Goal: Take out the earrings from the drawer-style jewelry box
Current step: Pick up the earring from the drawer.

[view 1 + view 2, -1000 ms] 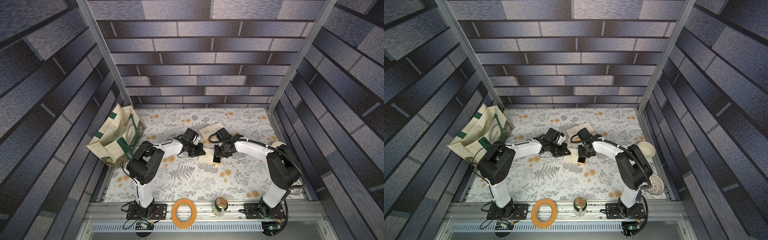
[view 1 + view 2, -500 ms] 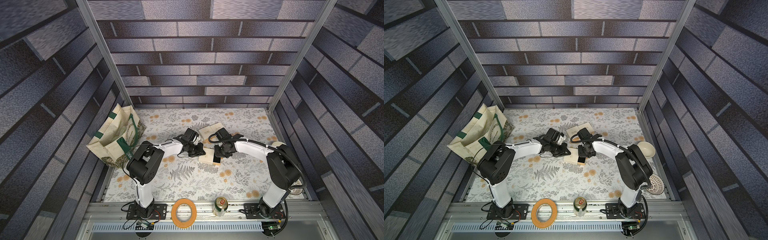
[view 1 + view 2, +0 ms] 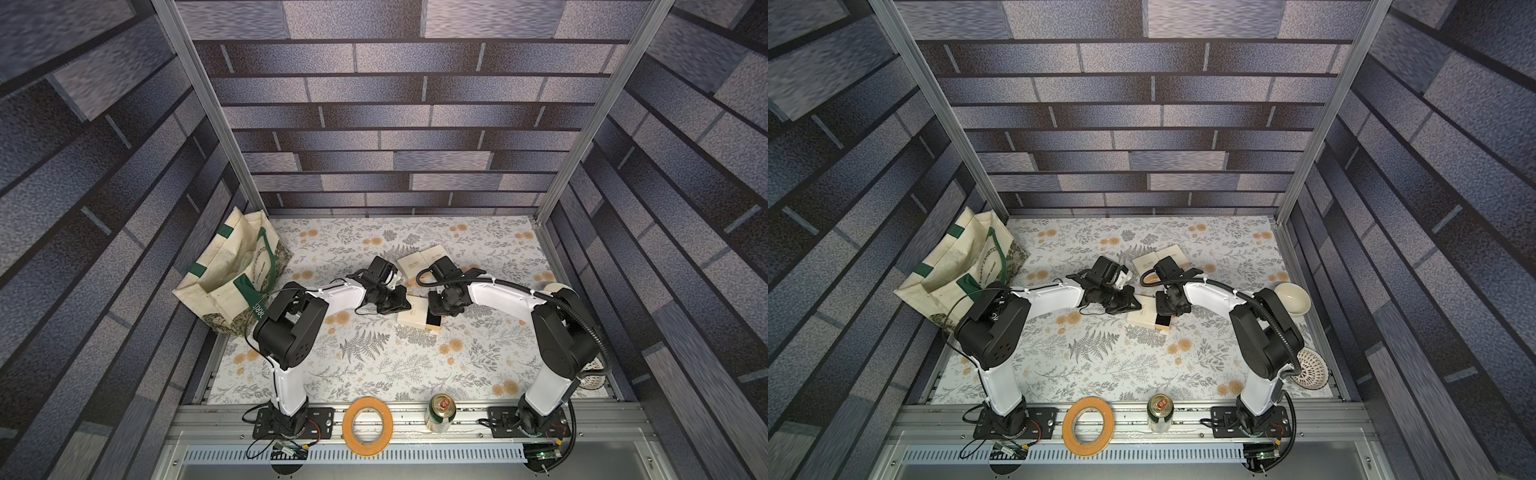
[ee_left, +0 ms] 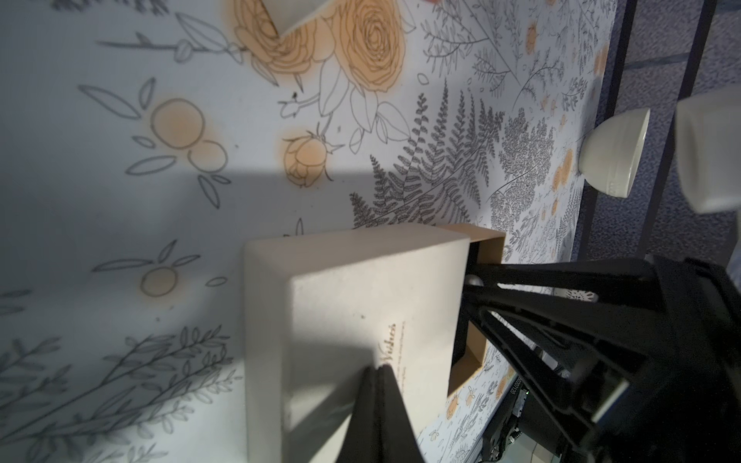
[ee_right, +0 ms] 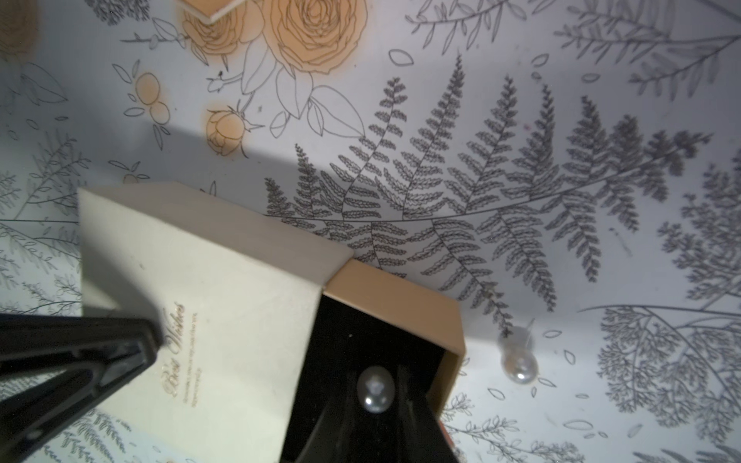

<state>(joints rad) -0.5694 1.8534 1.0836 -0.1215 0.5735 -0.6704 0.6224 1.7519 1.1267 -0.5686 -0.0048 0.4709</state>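
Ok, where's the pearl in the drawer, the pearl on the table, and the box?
pearl in the drawer point(image 5: 375, 388): right wrist view, middle of the bead.
pearl on the table point(image 5: 519, 362): right wrist view, the round bead.
box point(image 5: 224, 280): right wrist view, cream top.

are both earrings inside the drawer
No, one earring lies on the table beside the drawer; the other earring is inside it.

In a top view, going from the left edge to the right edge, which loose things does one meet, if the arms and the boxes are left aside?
canvas tote bag → orange tape roll → drink can → cream bowl
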